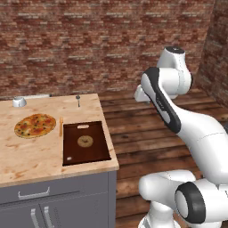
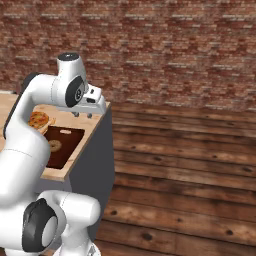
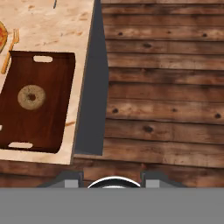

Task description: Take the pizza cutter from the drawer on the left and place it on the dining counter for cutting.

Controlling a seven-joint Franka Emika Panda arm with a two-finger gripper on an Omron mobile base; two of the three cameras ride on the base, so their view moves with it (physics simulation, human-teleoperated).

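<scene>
Zero of the task done so far, by my reading: the drawer (image 1: pixel 67 189) under the front edge of the dining counter (image 1: pixel 26 164) is shut, its silver bar handle (image 1: pixel 33 193) untouched. I judge the pizza cutter to be inside; I cannot see it.

Gripper (image 3: pixel 113 179): in the hand view the two dark tips stand apart with nothing between them, so spread and empty. The arm is raised off the counter's right end, over the plank floor, with the hand looking down at the counter corner.

On the counter: a pizza (image 1: pixel 34 125), an orange fork (image 1: pixel 61 126) beside it, a dark cutting board (image 1: pixel 84 151) with a ring-shaped roll (image 1: pixel 85 141) on it, a small metal spoon-like utensil (image 1: pixel 78 99) and a bowl (image 1: pixel 18 102) toward the back.

Handling notes (judgement, not observation):
- A cutter of this kind should be light and rigid.
- The wheel would be thin, slick metal, free to spin, and a poor place to pinch.
- Take it across the wooden handle, about mid-length, where it gives flat purchase.
- The drawer looks shallow, so I expect to come down from above, with little room for the fingers to straddle the handle.

Bare counter in front of the pizza looks a fair place to put it down.
</scene>
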